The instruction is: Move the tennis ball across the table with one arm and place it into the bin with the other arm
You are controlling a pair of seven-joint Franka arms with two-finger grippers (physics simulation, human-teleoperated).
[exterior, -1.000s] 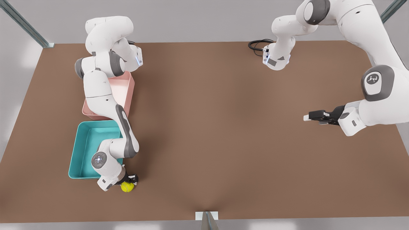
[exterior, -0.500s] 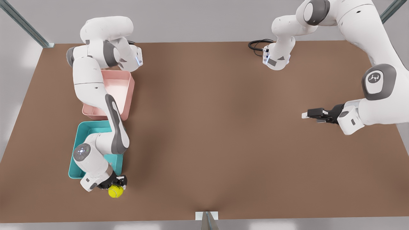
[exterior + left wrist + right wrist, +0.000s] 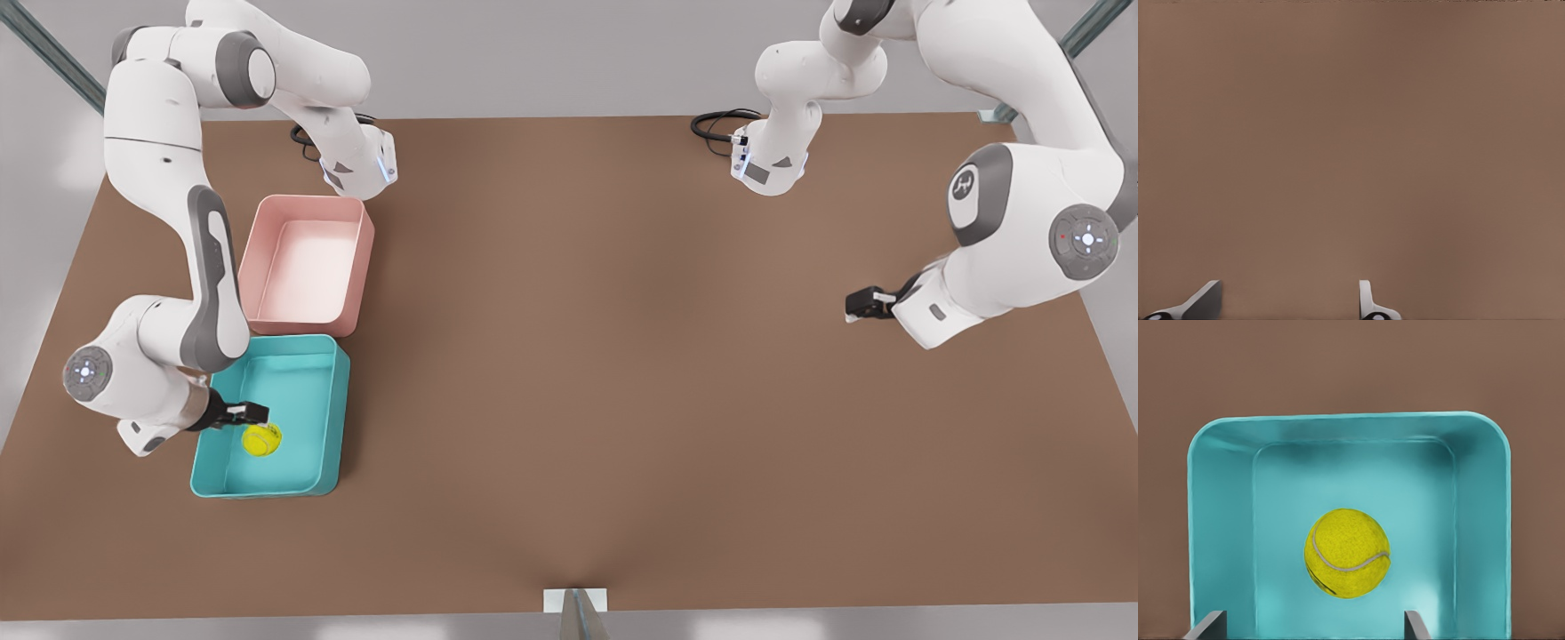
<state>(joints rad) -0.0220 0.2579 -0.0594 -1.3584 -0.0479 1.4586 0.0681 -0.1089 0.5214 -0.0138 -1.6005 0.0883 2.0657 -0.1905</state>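
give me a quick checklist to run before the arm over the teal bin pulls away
1. Tennis ball inside the bin: ok, it sits on the teal floor, clear of the walls.
2. Right gripper released: ok, its fingers stand apart with the ball beyond them, not between them.
3. Ball at rest: cannot tell from a single moment.
4. Pink tray out of the way: ok, it sits beside the bin.
5. Left gripper clear: ok, it waits open over bare table at the front view's right.
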